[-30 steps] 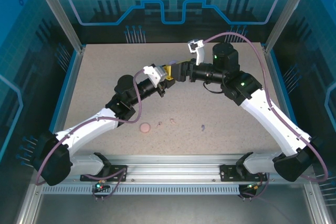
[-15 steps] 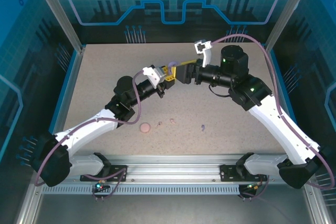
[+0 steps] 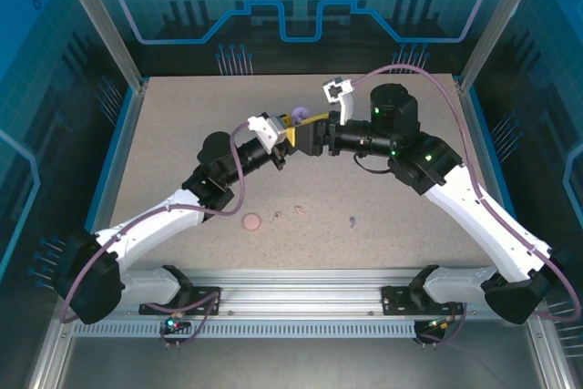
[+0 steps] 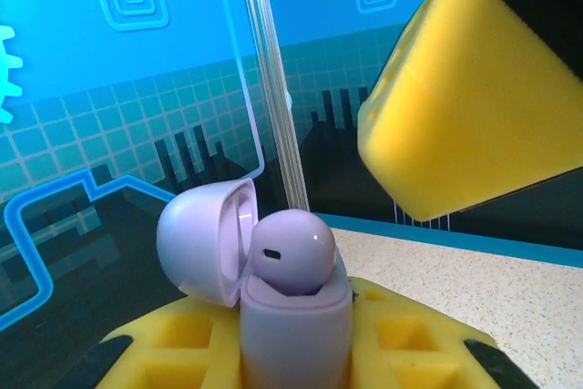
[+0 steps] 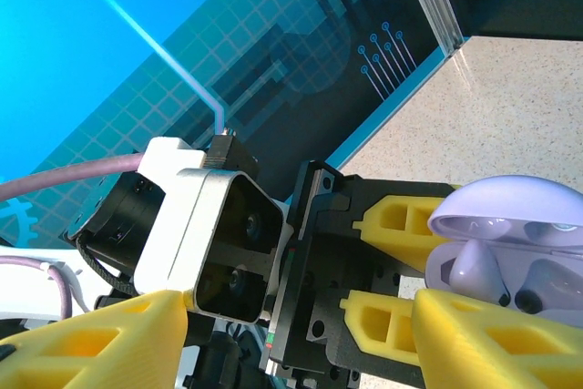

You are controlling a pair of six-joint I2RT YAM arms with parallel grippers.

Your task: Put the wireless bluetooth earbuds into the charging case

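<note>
Top view: left tool (image 3: 290,129) clamps the open lavender charging case (image 3: 298,116) above the far-centre counter (image 3: 182,134); right tool (image 3: 310,137) beside it, spread wide, empty. Loose lavender earbud (image 3: 352,220) lies nearer. Left wrist: seated earbud (image 4: 291,257) in case. Right wrist: lid (image 5: 515,211) up. Buds likely light, slick; pinch the stem.

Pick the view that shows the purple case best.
Left wrist: the purple case sits centre, close, lid open, an earbud inside. The right wrist view cuts it off at the edge; from the top it is a tiny speck.
</note>
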